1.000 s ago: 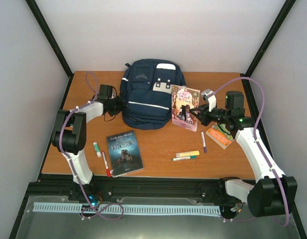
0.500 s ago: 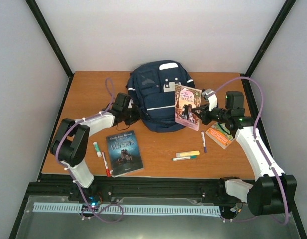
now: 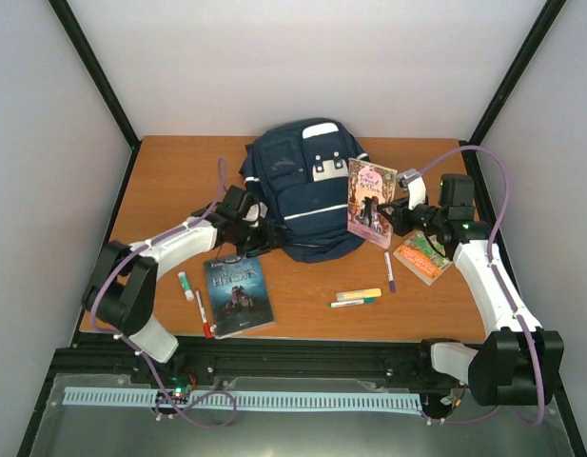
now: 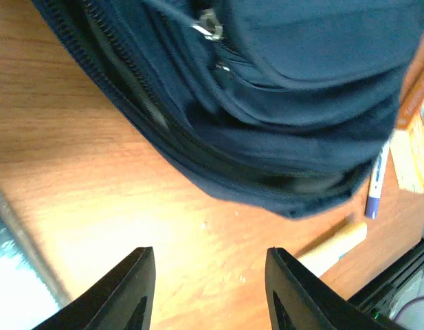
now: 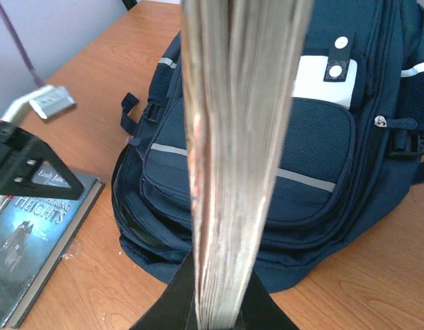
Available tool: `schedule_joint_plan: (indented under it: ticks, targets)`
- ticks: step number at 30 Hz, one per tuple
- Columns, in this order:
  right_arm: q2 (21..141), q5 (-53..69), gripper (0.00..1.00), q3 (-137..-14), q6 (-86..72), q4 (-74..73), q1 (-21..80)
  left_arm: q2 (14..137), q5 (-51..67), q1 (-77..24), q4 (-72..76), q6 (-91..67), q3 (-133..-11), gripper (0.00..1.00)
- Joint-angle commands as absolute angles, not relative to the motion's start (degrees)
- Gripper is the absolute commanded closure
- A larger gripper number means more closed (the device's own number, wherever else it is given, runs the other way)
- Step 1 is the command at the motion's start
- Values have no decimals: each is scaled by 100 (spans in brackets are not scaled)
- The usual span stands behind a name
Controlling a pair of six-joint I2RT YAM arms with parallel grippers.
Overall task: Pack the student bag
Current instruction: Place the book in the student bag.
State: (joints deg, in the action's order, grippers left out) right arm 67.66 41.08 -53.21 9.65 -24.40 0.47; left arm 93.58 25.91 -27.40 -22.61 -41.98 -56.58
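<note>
The backpack (image 3: 307, 195) lies at the far middle of the table (image 3: 160, 181). Its front faces up, with the white patch at the end toward the back wall. White stripes run across the navy fabric, and dark straps stick out from its sides. In the left wrist view a zipper pull hangs on its side, and that side bulges over the wood.

The left fingers (image 3: 259, 234) sit low at the backpack's near left corner, just beside the fabric. They are spread apart, with only bare table between them, and hold nothing.

The right fingers (image 3: 388, 222) are clamped on a pink book (image 3: 371, 203). It is held upright just off the backpack's right side, with its cover toward the overhead camera. In the right wrist view its page edges rise straight up out of the grip, with the backpack's front pockets behind.

A dark book (image 3: 239, 293) lies flat on the table near the backpack's left corner, close under the left arm. An orange book (image 3: 421, 257) lies flat below the right wrist. A purple marker (image 3: 389, 271) rests just to its left. Nearer the table's front edge, a yellow highlighter (image 3: 359, 294) and a green marker (image 3: 354, 303) lie side by side. At the front left, a red marker (image 3: 204, 314) lies just beside the dark book. A small white and green stick (image 3: 185, 285) sits a little further left.
</note>
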Motion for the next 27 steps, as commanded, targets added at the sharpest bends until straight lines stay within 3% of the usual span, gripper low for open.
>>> schedule_joint_plan:
  ticks: [1,8,18,27]
  targets:
    - [6649,4200,97,-5484,986,-2331,-53,8661,2314,-2790,-3337,-2999,-6233,53]
    - [6539,4179,97,-5555,969,-2426,-409,8867,2407,-3122,-3032,-2071,-6949,55]
    - [6524,4242,97,-5550,722,-2470,-1208,11237,1245,-4281,-4745,-212,-10085,52]
    - [6521,4175,97,-5521,659,-2452,-1532,12583,474,-4693,-5427,215,-11397,52]
